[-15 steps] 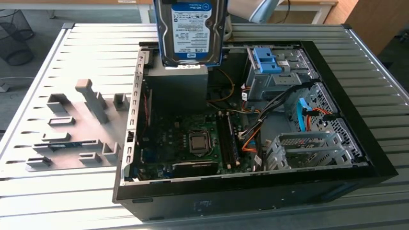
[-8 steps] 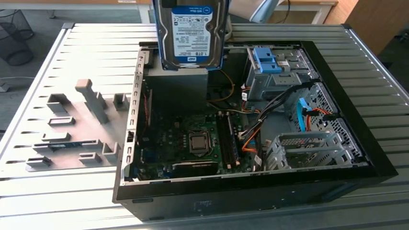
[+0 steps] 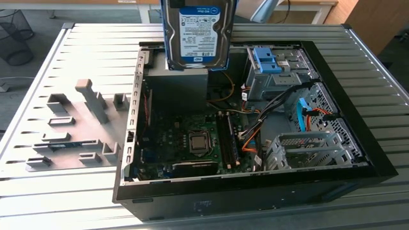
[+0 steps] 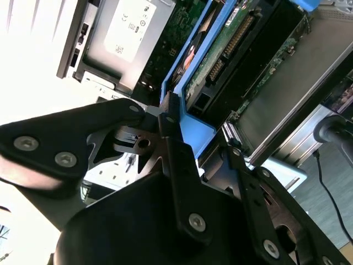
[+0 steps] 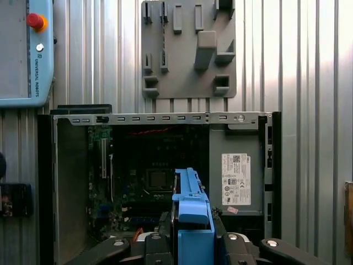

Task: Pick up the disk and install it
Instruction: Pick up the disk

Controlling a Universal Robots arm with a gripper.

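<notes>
- A grey fixture plate [image 3: 76, 124] lies on the slatted table [image 3: 96, 43] at the exterior view's left, apart from the computer case [image 3: 383, 163].
- The disk [image 3: 198, 33] hangs upright above the case's open top, over the power supply [image 3: 176, 91].
- The gripper [image 5: 192, 234] has its jaws clamped on the disk's blue handle.
- Drive cages [image 3: 281, 72] line the case's wall at the exterior view's right.

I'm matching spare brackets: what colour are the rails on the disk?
Blue; the rails on the disk show best in the first wrist view.

Open computer case [image 3: 255, 191] lies on slatted table [image 3: 64, 201] beside grey fixture [image 3: 70, 127].
</notes>
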